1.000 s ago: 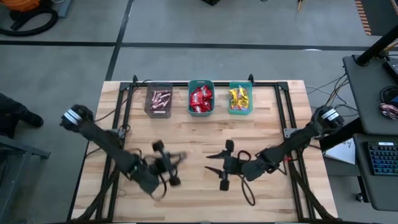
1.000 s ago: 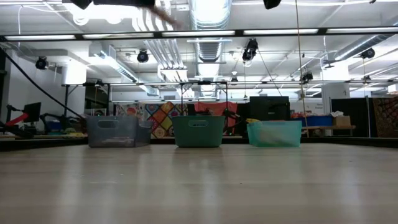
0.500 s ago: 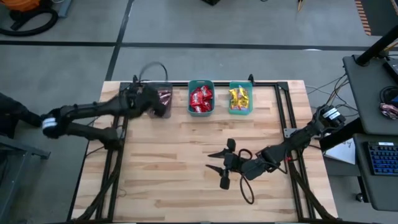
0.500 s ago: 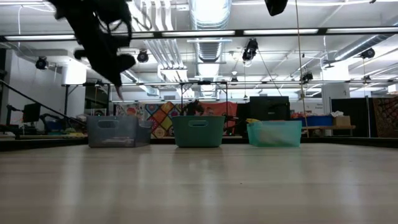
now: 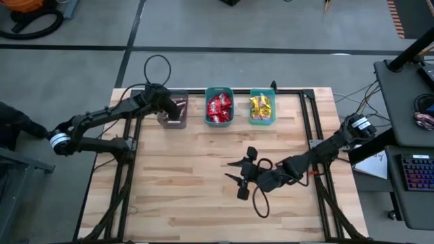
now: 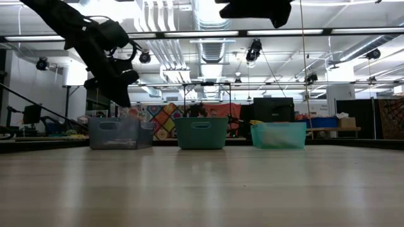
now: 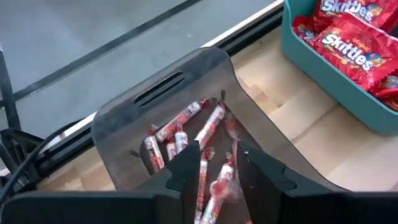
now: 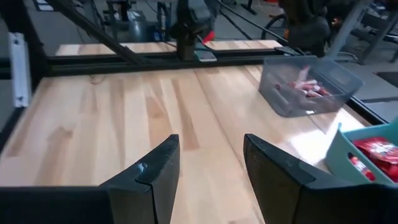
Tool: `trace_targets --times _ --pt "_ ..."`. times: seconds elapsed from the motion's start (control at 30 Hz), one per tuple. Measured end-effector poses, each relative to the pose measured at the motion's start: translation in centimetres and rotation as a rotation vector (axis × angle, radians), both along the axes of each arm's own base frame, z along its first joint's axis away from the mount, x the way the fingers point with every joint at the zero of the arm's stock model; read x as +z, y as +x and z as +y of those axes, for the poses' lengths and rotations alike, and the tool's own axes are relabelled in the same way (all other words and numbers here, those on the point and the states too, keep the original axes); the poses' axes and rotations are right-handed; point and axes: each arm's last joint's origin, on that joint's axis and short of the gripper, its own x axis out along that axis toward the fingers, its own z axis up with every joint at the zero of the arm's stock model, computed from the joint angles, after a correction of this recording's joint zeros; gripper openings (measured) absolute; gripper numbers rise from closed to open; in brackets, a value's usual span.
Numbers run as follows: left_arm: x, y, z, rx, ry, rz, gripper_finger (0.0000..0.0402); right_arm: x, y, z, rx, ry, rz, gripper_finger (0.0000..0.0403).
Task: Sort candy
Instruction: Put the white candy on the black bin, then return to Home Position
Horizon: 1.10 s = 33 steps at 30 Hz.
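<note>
Pinkish-red stick candy (image 7: 211, 127) lies in the grey bin (image 5: 173, 110) at far left, where the left gripper (image 7: 217, 163), fingers parted, seems to be dropping a piece; next it should withdraw, while the right gripper (image 8: 208, 163) waits spread mid-table.

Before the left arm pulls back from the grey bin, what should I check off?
1. Left pincer over the grey bin: ok.
2. Its fingers apart: ok.
3. Stick candy lying inside that bin: ok.
4. Piece between the fingers fully released: cannot tell.
5. Red packets and yellow packets each in their own teal bin: ok.
6. Right pincer open, empty, over mid-table: ok.
</note>
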Motion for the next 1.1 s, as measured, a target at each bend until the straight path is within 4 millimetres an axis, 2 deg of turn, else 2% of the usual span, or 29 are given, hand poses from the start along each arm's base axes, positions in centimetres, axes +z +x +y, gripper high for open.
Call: trace_targets --times 0.13,0.23,0.37,0.5,0.57,0.7,0.83,0.93,1.1 --pt "0.3 0.1 0.0 -0.016 0.012 0.006 0.0118 -0.3 0.3 -0.9 -0.027 -0.020 0.031 0.0171" --pt "0.9 -0.1 -1.2 -0.121 -0.025 -0.032 0.0130 -0.8 0.2 -1.5 -0.031 -0.075 0.094 0.0171" --pt "1.7 -0.4 -5.3 -0.423 0.047 -0.229 0.0117 -1.8 -1.0 -2.6 -0.018 -0.151 0.149 0.0171" --pt "1.2 -2.3 -9.8 -0.785 0.136 -0.451 0.0080 -2.2 -3.1 -5.5 -0.043 -0.167 0.128 0.0171" --pt "0.3 -3.6 -11.5 -0.912 0.148 -0.508 0.0056 -2.3 -4.2 -7.3 0.024 -0.141 0.077 0.0171" --pt "-0.5 -6.0 -13.2 -0.973 0.181 -0.643 0.0008 -2.6 -6.0 -11.1 0.151 -0.052 -0.076 0.0171" --pt "-0.5 -8.1 -14.0 -0.994 0.235 -0.726 0.0009 -3.8 -8.0 -14.2 0.044 -0.058 -0.066 0.0171" --pt "-0.4 -9.1 -14.2 -0.977 0.287 -0.777 0.0004 -4.0 -9.5 -14.8 0.059 -0.062 -0.094 0.0171" --pt "-0.8 -8.6 -14.1 -0.982 0.263 -0.756 0.0001 -4.3 -12.3 -14.8 0.069 -0.080 -0.176 0.0171"
